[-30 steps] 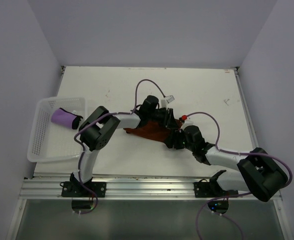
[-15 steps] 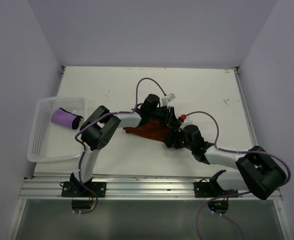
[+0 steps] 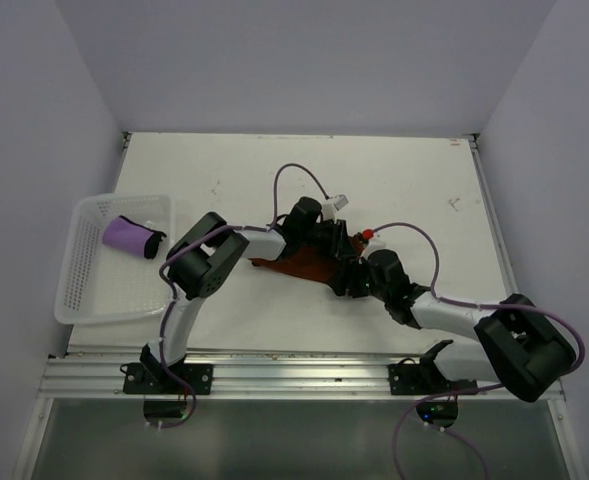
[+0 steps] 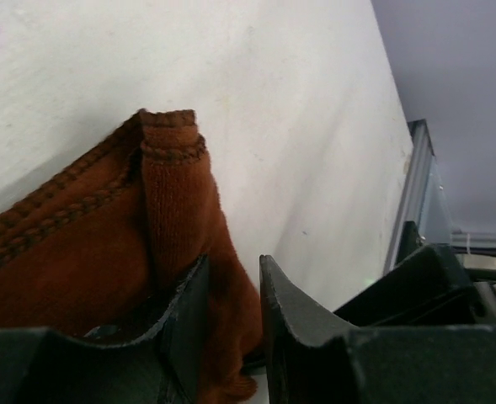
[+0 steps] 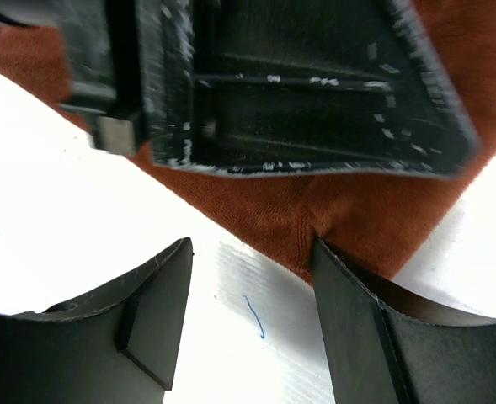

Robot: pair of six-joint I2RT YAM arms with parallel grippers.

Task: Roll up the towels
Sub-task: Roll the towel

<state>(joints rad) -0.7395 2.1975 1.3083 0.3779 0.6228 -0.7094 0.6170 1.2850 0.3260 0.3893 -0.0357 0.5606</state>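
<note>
The rust orange-brown towel (image 3: pixel 292 266) lies partly folded at the table's middle, between both grippers. My left gripper (image 3: pixel 340 246) is closing on a folded edge of this towel; in the left wrist view the cloth (image 4: pixel 79 252) fills the narrow gap of the gripper (image 4: pixel 231 273). My right gripper (image 3: pixel 350 279) is open at the towel's near right edge. In the right wrist view the gripper (image 5: pixel 252 257) is over bare table and the towel (image 5: pixel 357 210) touches one finger. The purple towel (image 3: pixel 129 236) lies rolled in the white basket (image 3: pixel 86 295).
The basket stands at the table's left edge. The left gripper's black body (image 5: pixel 290 84) hangs just above the right gripper's jaws. A small red fitting sits on the right arm. Purple cables loop over both arms. The white table (image 3: pixel 404 180) has walls on three sides.
My left gripper has come down slightly to the towel's edge, and the towel has bunched up a little. The right arm has hardly moved.
</note>
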